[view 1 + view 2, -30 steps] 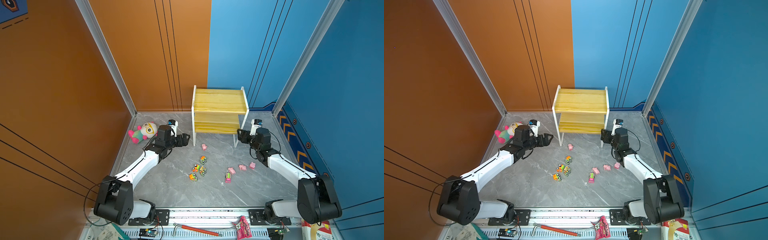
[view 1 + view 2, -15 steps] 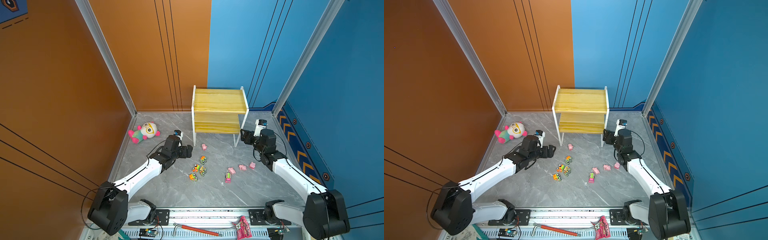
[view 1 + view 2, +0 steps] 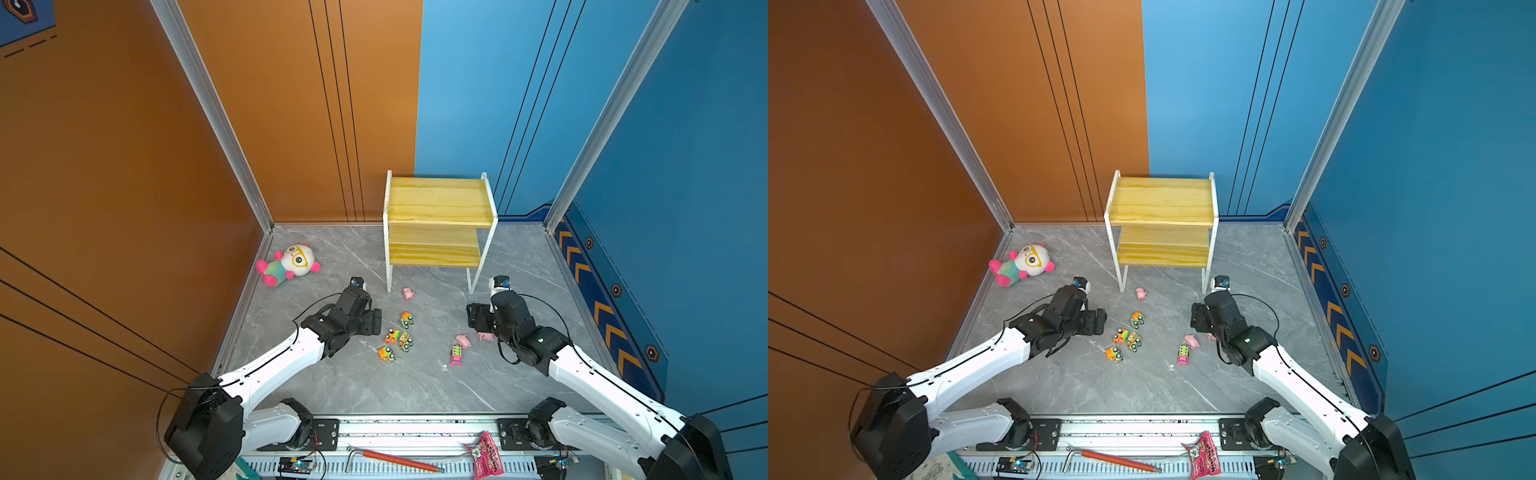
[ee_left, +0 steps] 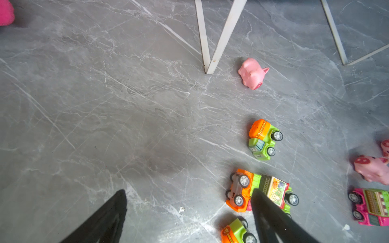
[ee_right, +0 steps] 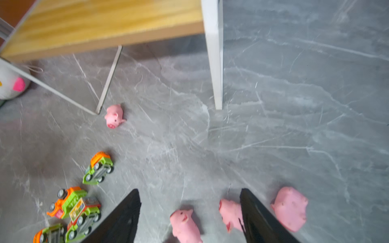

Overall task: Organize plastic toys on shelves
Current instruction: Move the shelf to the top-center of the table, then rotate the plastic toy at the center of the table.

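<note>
Trucks (image 3: 405, 341) by L gripper (image 4: 189, 192), spread | pigs (image 5: 185, 225) by R gripper (image 5: 189, 191), spread

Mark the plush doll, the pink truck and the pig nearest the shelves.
plush doll (image 3: 300, 258): in a top view, on its white face.
pink truck (image 3: 456, 355): in a top view, on its roof.
pig (image 4: 251, 73): left wrist view, on its back.

The white-framed rack (image 3: 438, 203) with two yellow boards stands upright by the back wall. Before it on the tabletop (image 3: 353, 386), four orange-green trucks (image 3: 405, 341) cluster; a pink truck (image 3: 456, 355) and pink pigs (image 3: 463, 340) lie nearby.
</note>
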Tool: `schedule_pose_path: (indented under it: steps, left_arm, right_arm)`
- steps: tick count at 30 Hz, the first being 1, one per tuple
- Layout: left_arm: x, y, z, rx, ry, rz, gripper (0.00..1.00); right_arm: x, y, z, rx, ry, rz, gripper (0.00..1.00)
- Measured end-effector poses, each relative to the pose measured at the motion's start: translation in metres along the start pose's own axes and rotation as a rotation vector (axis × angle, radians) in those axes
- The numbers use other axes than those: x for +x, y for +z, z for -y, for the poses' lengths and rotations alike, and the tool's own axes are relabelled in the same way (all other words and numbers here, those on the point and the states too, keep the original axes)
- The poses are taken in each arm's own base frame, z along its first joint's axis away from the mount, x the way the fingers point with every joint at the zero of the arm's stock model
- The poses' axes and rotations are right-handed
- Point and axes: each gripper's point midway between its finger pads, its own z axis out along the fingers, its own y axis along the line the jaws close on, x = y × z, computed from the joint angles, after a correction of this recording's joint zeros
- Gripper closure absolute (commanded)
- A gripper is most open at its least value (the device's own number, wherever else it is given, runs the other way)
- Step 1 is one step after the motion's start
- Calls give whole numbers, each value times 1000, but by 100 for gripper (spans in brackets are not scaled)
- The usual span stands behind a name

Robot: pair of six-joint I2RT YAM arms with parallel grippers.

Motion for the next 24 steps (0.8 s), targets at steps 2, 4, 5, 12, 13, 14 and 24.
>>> schedule_pose_path:
  steps: [2,4,5,12,13,14,24]
  left_arm:
    - [-11,-7,6,11,19,10,8]
    - [-25,-13,12,23,39,27,8]
    - [-32,-16,15,29,51,36,8]
    - [-42,-19,23,67,98,24,8]
    - [-40,-17,22,68,101,12,8]
    - [-38,-16,21,68,103,2,8]
    - [-36,-13,15,84,87,-24,8]
  right_arm:
    - [21,1,-8,0,-22,-58,25]
    - [38,3,-19,-7,-45,-104,26]
    - [47,5,-23,-9,-56,-128,27]
    - [91,12,-36,8,-81,-248,32]
    - [95,12,-36,10,-76,-255,33]
    - [98,12,-35,12,-70,-259,34]
    - [100,13,-23,55,-32,-272,38]
